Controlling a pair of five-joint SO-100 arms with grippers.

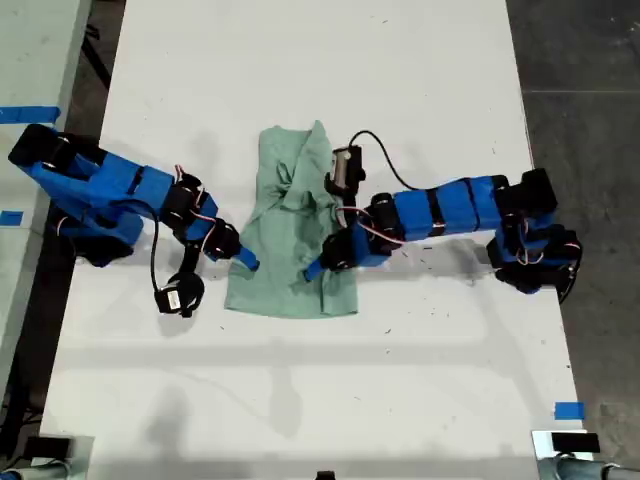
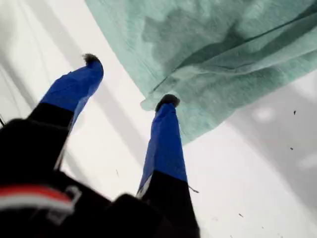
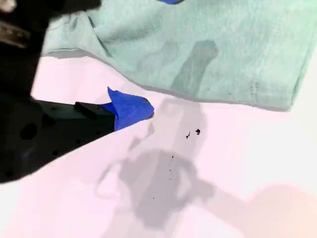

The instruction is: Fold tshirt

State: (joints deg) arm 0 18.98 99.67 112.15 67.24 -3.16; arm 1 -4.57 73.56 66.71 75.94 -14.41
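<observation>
- The white table (image 1: 300,60) is broad, smooth and matte; the tshirt (image 1: 290,215) lies near its middle, between the 2 blue arms.
- The tshirt is soft, pale mint-green cloth, bunched and creased at its upper part, flatter below. I judge the fold as partly done: it looks narrowed but not tidy, with more folding left.
- The first gripper (image 2: 130,79) stands spread, 1 tip touching the cloth's edge, gripping nothing.
- The second gripper (image 3: 130,108) hangs just beside the hem; only 1 blue tip shows, so I cannot tell its state.
</observation>
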